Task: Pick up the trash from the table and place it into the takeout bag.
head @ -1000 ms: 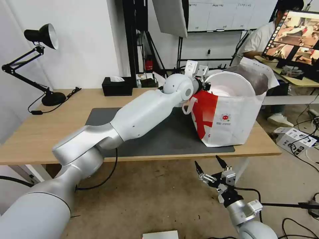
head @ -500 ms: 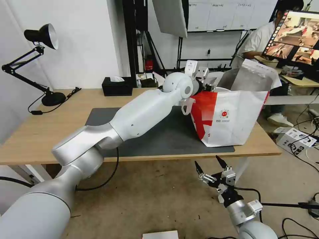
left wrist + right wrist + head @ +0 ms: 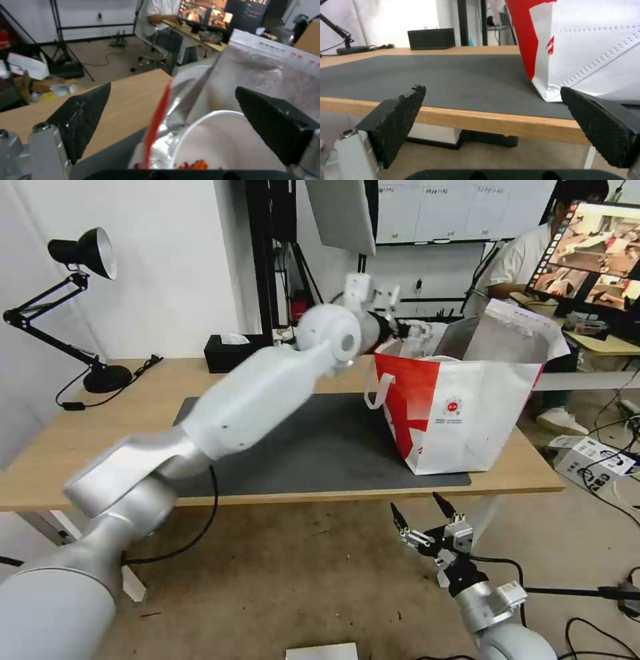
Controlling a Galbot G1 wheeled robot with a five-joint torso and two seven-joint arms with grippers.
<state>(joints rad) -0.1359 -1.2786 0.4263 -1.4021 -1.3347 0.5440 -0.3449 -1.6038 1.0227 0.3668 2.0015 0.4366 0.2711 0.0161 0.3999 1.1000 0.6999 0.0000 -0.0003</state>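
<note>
Standing upright on the right part of the desk (image 3: 87, 460), the takeout bag (image 3: 467, 413) rests partly on the dark grey mat (image 3: 320, 447) and partly on the bare wood near the desk's right end, its mouth open and its silver foil lining (image 3: 266, 75) showing inside. In the left wrist view a white round bowl (image 3: 213, 140) sits down inside the bag, its rim curving against the foil, with a few red crayfish shells (image 3: 196, 165) visible at its lower edge. A white loop handle (image 3: 378, 392) hangs on the bag's red left side, and a small round logo (image 3: 453, 407) marks the white front. In the upper middle of the head view the left pincer (image 3: 408, 328) hangs just above the bag's left rim; the wrist view shows its two black fingertips (image 3: 83, 115) spread wide apart with nothing between them, the bowl lying below. The left arm stretches from the lower left of the frame up across the mat. The right pincer (image 3: 427, 513) waits in the lower middle of the head view, below the desk's front edge and over the floor, its black fingertips (image 3: 400, 117) also spread and holding nothing. A black tissue box (image 3: 235, 352) stands at the back edge of the desk, left of the bag and well apart from it, and a black desk lamp (image 3: 87, 253) stands at the far left.
</note>
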